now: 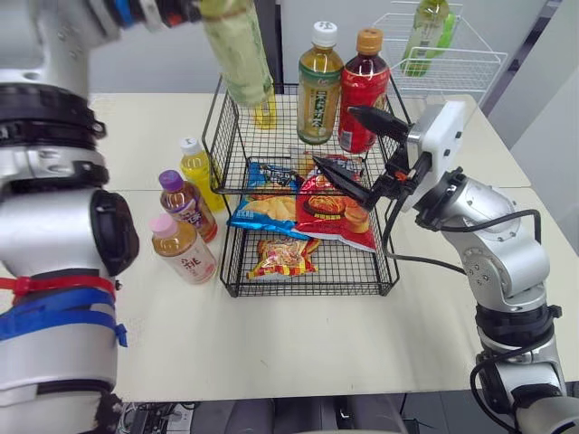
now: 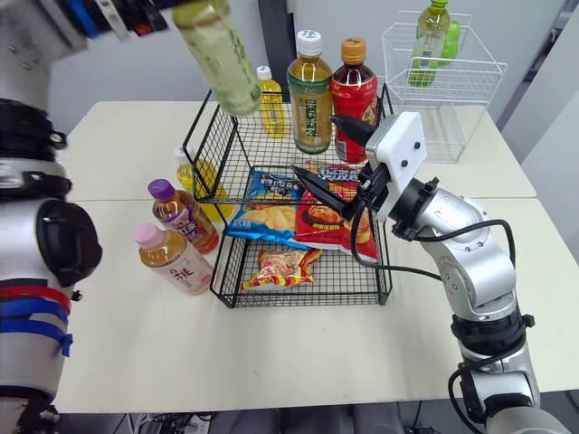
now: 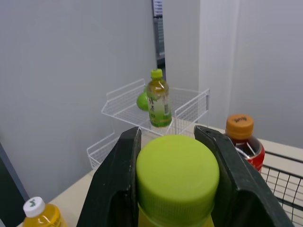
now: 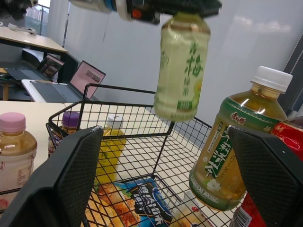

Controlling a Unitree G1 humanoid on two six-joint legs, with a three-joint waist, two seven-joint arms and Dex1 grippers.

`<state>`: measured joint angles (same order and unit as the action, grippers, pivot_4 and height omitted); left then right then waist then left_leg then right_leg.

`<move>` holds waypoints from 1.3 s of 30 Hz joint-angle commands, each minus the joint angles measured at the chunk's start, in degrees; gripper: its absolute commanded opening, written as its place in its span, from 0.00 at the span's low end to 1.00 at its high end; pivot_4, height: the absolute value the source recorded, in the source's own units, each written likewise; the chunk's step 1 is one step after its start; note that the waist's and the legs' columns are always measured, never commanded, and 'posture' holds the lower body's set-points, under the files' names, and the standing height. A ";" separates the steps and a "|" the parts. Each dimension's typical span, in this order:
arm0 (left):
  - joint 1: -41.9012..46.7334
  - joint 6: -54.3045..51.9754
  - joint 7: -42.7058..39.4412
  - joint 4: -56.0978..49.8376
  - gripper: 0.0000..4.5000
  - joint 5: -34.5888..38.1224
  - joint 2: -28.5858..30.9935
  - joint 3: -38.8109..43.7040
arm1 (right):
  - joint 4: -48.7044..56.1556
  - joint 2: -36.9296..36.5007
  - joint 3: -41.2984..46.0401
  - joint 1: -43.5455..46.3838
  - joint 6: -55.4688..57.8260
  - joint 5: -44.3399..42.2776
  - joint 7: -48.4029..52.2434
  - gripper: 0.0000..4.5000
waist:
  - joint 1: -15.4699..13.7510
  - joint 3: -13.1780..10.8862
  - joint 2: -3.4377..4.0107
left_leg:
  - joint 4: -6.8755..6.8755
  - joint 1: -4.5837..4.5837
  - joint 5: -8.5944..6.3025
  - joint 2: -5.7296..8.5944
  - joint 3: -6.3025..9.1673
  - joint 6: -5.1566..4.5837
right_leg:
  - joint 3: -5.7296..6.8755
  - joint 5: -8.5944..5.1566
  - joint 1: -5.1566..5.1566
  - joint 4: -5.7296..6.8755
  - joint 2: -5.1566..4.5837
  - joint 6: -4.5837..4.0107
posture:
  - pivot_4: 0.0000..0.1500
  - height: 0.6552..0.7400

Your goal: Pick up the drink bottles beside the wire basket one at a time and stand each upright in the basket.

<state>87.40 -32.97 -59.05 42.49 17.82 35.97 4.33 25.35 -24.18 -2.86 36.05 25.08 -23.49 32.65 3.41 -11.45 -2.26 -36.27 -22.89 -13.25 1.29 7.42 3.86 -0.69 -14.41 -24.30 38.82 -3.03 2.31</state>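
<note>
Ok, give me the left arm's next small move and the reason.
Probably lower straight down: the left gripper holds the pale green bottle by its cap, hanging nearly upright over the upper tier of the black wire basket, where bare mesh shows left of the green tea bottle.

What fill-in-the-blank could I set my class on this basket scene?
1. The left gripper holds a bottle by its ___ cap.
2. The red bottle standing in the basket has an ___ cap.
3. The right gripper holds nothing and is ___.
Missing words: green; orange; open.
</note>
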 commanded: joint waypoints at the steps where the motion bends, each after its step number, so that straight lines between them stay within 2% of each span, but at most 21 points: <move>1: 0.76 3.54 0.94 -1.13 0.30 -0.26 -1.11 0.74 | 3.32 -0.71 1.77 -0.13 0.19 -0.05 -0.98 1.00 | -0.02 0.00 0.00 | 0.00 -0.01 0.00 0.00 0.00 0.00 | -0.01 0.00 0.00 0.00 0.00 0.00 | 1.00 1.00; 14: 0.07 11.60 4.32 7.61 0.30 -4.53 -6.37 0.14 | 5.11 -1.40 1.91 -0.88 1.45 -0.56 -2.07 1.00 | -0.13 0.00 0.00 | -0.02 0.00 0.00 0.03 -0.05 -0.01 | -0.06 0.00 0.01 0.00 -0.02 0.00 | 1.00 1.00; 23: 0.99 10.43 4.38 7.70 0.94 -2.70 -5.45 2.54 | 5.06 -1.36 1.77 -1.04 1.19 -0.47 -2.13 1.00 | -0.12 0.00 0.00 | -0.09 0.01 0.00 0.03 -0.04 -0.01 | -0.06 0.00 0.03 0.05 -0.01 0.00 | 1.00 1.00; 24: 0.92 9.38 4.34 7.01 0.99 -2.01 -5.00 3.35 | 4.92 -1.38 1.77 -1.01 1.10 -0.53 -1.96 1.00 | -0.12 0.00 0.00 | -0.09 0.02 0.00 0.03 -0.03 -0.01 | -0.06 0.00 0.03 0.05 -0.01 0.00 | 1.00 1.00; 28: -1.19 5.81 4.79 3.74 0.99 0.39 -3.03 6.14 | 3.97 -1.06 1.29 -0.48 0.71 -0.80 -1.10 1.00 | 0.01 0.00 0.00 | -0.09 0.03 0.00 0.02 -0.04 -0.01 | -0.06 0.00 0.03 0.07 -0.01 0.00 | 1.00 1.00; 31: -4.91 1.67 4.35 -3.02 0.99 2.68 -0.97 7.77 | 3.09 -0.76 1.16 0.14 0.63 -1.36 -0.24 1.00 | 0.06 0.01 0.01 | -0.09 0.04 0.00 0.02 -0.04 -0.01 | -0.08 0.00 0.03 0.09 -0.01 0.00 | 1.00 1.00; 33: -10.33 0.41 2.44 -10.60 0.99 5.36 1.65 9.95 | 1.85 -0.50 0.81 0.89 0.40 -1.58 0.78 1.00 | 0.16 0.01 0.01 | -0.09 0.09 0.00 0.01 -0.06 0.00 | -0.12 0.00 0.03 0.09 -0.01 0.00 | 1.00 1.00; 39: -28.53 -7.60 4.81 -29.14 0.99 10.54 10.84 17.61 | -1.82 0.35 -0.61 2.74 -0.60 -2.83 5.86 1.00 | 0.76 0.01 0.01 | -0.10 0.13 0.00 -0.04 -0.05 0.00 | -0.14 0.01 0.03 0.14 0.01 -0.01 | 1.00 1.00</move>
<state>61.20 -38.90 -54.24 20.49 26.46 44.19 19.35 22.99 -23.98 -3.69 37.37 26.03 -25.01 36.83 4.17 -11.44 -2.25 -36.37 -22.78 -13.25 1.25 7.40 3.86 -0.81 -14.40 -24.27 38.97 -3.02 2.30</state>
